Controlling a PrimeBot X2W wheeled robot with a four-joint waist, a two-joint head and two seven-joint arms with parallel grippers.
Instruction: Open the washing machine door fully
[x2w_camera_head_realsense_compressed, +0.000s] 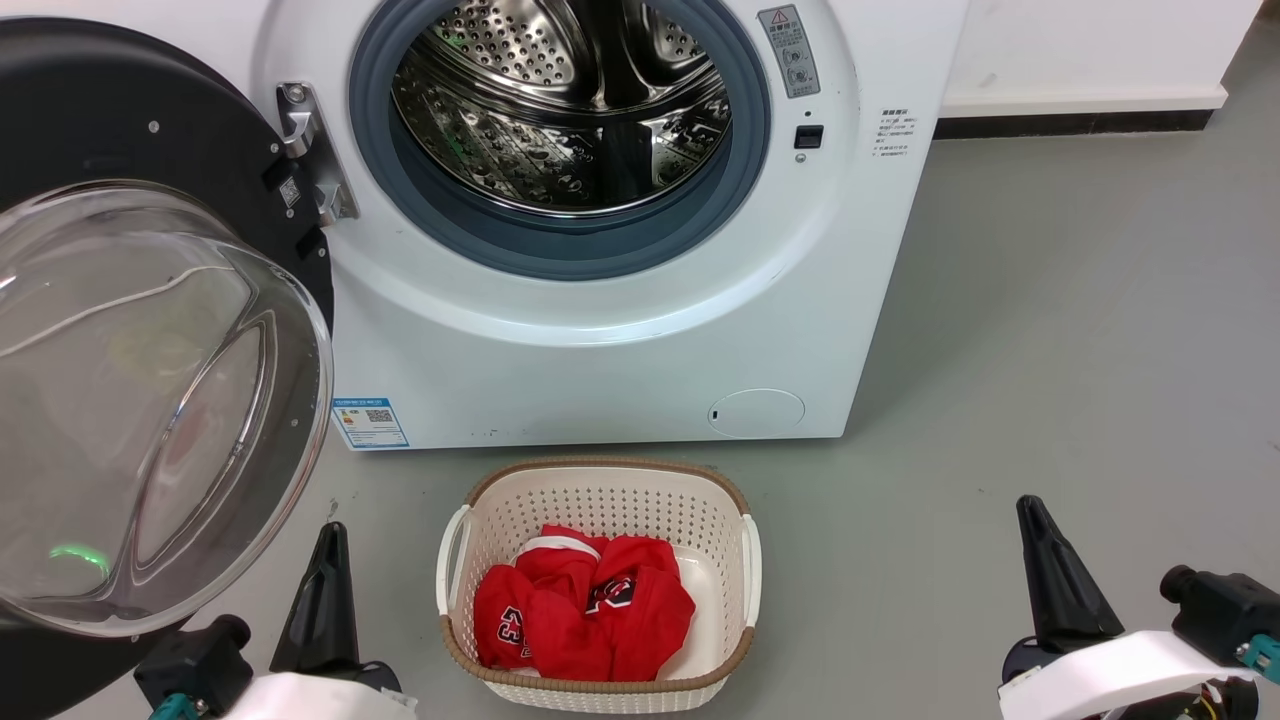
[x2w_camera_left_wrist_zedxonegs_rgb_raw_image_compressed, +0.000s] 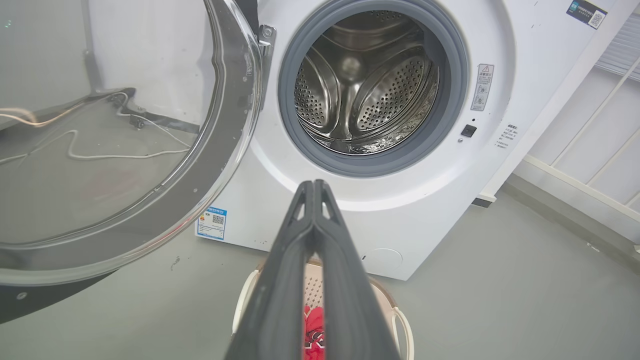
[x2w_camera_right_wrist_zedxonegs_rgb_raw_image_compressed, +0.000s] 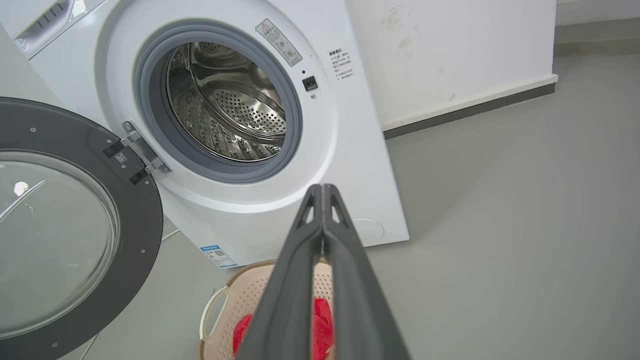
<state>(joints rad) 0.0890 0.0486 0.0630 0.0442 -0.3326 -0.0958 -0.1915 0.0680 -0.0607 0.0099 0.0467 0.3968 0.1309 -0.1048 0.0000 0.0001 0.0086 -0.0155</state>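
On my left the washing machine door (x2w_camera_head_realsense_compressed: 150, 380) hangs swung wide off its hinge, drum (x2w_camera_head_realsense_compressed: 560, 100) exposed; whether any travel is left I can't quite judge. My left gripper (x2w_camera_left_wrist_zedxonegs_rgb_raw_image_compressed: 314, 186) is pinched together, empty, near it. Then the basket (x2w_camera_head_realsense_compressed: 600, 478), then my right gripper (x2w_camera_right_wrist_zedxonegs_rgb_raw_image_compressed: 322, 189), likewise clenched on nothing.

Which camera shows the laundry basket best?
The head view: the whole basket sits unobstructed, red clothes inside. In the left wrist view the left gripper hides most of it; in the right wrist view the right gripper covers its middle.
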